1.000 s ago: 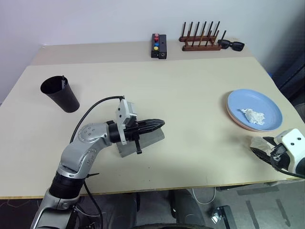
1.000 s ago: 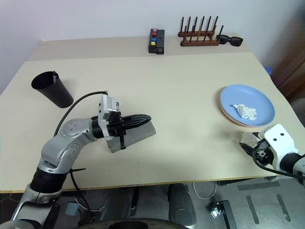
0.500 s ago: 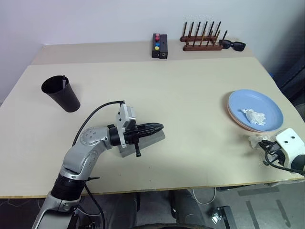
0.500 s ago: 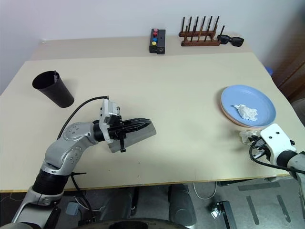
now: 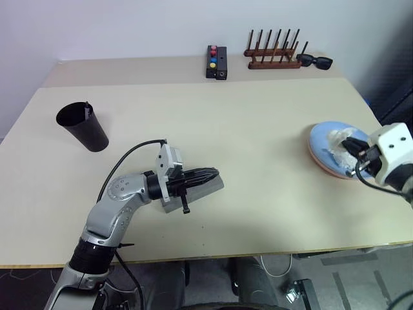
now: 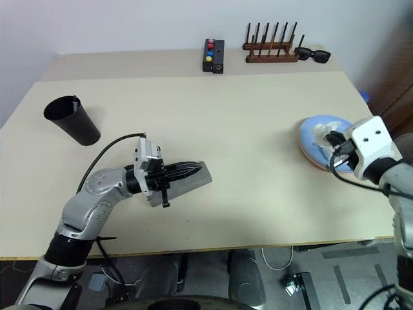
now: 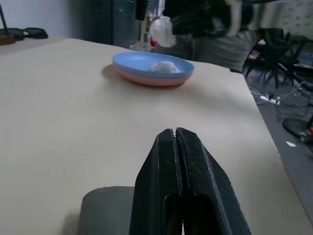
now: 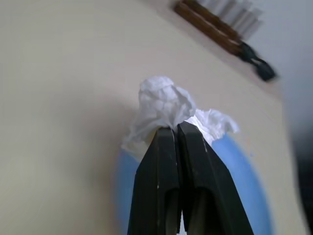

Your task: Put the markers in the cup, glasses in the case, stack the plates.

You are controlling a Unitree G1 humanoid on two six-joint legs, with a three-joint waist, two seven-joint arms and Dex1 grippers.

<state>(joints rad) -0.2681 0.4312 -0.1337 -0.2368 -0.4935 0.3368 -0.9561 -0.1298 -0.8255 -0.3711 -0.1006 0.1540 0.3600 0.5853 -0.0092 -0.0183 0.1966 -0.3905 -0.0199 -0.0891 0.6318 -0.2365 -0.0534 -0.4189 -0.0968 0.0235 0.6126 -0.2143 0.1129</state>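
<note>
On my table (image 5: 258, 129), the 2 stacked plates (image 7: 152, 68) sit at 3 o'clock, the cup (image 5: 82, 127) at 9. My left gripper (image 7: 174, 142), jaws closed empty, hovers above the case (image 6: 187, 183); my right gripper (image 8: 176, 128) pinches crumpled tissue (image 8: 164, 105) above the plates.

beige table (image 5: 258, 123), white wall (image 5: 129, 26)

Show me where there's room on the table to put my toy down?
The bare middle, between the cup, the case and the plates. Bare too in front of the rack and button box. It's crowded at the plates, where the right hand holds a tissue.
</note>
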